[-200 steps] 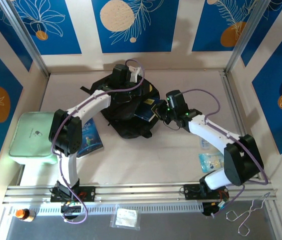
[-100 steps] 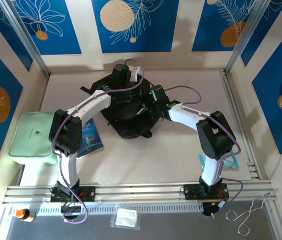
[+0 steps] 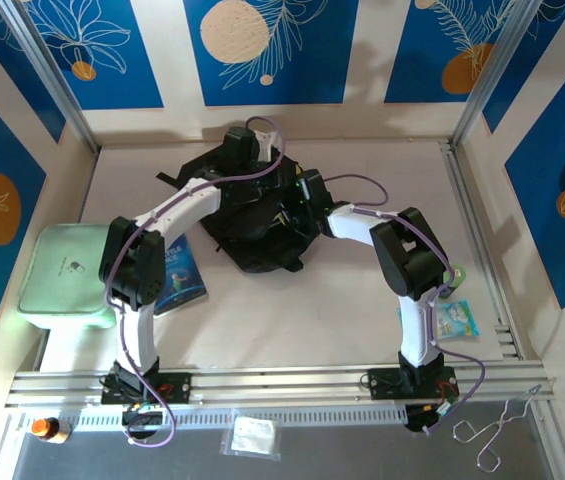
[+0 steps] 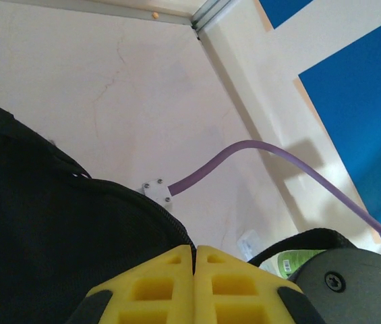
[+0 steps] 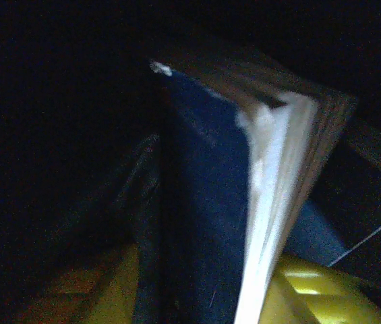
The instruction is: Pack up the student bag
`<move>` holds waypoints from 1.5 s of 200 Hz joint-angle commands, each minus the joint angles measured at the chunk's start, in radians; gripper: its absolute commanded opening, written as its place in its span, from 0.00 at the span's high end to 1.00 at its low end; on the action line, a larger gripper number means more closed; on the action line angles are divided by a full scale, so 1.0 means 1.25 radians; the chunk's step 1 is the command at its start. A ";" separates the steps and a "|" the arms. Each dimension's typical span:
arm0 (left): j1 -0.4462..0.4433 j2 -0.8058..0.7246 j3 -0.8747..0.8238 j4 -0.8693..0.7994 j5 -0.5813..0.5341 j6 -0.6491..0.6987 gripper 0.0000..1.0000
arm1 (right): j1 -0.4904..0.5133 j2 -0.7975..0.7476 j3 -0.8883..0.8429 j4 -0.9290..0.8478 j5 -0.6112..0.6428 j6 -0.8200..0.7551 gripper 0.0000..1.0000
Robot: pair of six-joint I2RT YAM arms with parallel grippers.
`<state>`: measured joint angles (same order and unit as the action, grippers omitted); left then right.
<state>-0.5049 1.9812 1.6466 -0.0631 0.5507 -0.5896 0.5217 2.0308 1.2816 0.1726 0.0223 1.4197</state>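
Note:
The black student bag [image 3: 262,240] lies at the middle back of the table with its mouth held open. My left gripper [image 4: 194,253] is shut on the bag's zipper rim [image 4: 170,226], and in the top view it sits at the bag's far edge [image 3: 247,172]. My right gripper [image 5: 203,287] is inside the dark bag, opening around a dark blue book [image 5: 203,202] with white page edges; one yellow finger [image 5: 311,290] shows beside the pages. From above, the right gripper [image 3: 300,195] reaches into the opening from the right, its fingers hidden by fabric.
Another blue book [image 3: 180,275] lies on the table left of the bag. A pale green box [image 3: 62,275] stands at the left edge. Small packets [image 3: 457,318] and a green item [image 3: 459,275] lie near the right arm. A purple cable [image 4: 244,152] crosses behind the bag.
My right arm has swung left and carried the dark blue book from beside the bag into its opening. The left gripper has kept its hold on the rim.

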 commanded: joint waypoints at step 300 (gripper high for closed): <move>0.232 -0.488 -0.672 -0.330 -0.451 -0.008 0.12 | 0.002 -0.453 -0.132 -0.291 0.019 -0.513 0.23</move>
<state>-0.2436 1.3804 0.8646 -0.4423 0.0162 -0.5716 0.5007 1.4242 1.0634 -0.1761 0.0799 0.8070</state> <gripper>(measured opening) 0.877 0.768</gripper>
